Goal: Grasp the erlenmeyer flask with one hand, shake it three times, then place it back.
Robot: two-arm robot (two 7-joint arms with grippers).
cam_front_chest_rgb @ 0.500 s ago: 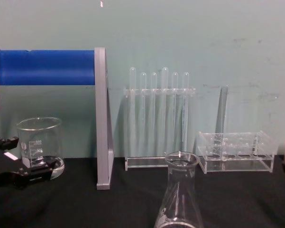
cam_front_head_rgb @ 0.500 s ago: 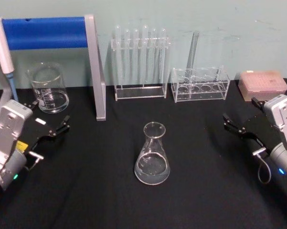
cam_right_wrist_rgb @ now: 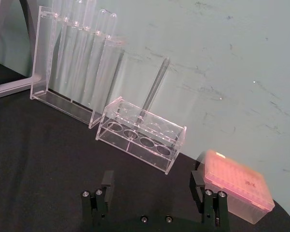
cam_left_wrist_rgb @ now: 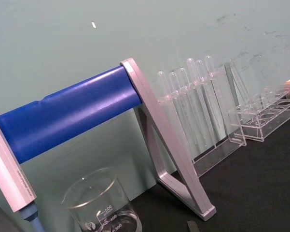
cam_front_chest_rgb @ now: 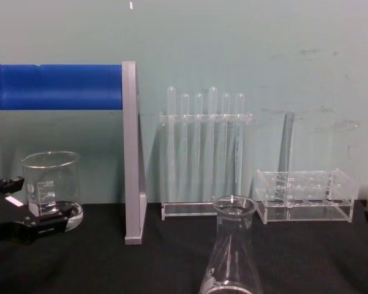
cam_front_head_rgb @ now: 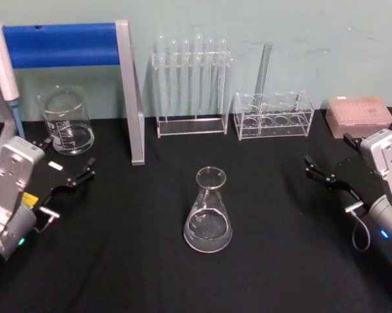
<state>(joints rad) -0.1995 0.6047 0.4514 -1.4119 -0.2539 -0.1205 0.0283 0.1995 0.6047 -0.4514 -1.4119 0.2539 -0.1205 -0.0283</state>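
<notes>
Centrally, erlenmeyer flask [cam_front_head_rgb: 208, 212]; tubes [cam_front_head_rgb: 197, 65] in rack [cam_front_head_rgb: 190, 125].

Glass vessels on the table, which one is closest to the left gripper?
The graduated beaker, back left, just beyond the open left gripper. The erlenmeyer flask stands farther, mid-table, apart from the open right gripper.

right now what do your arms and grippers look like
Both arms end in boxy silver-grey housings tipped in black. The left gripper carries a yellow sticker, a white label and a green light; the right gripper has a blue light and a looped grey cable.
</notes>
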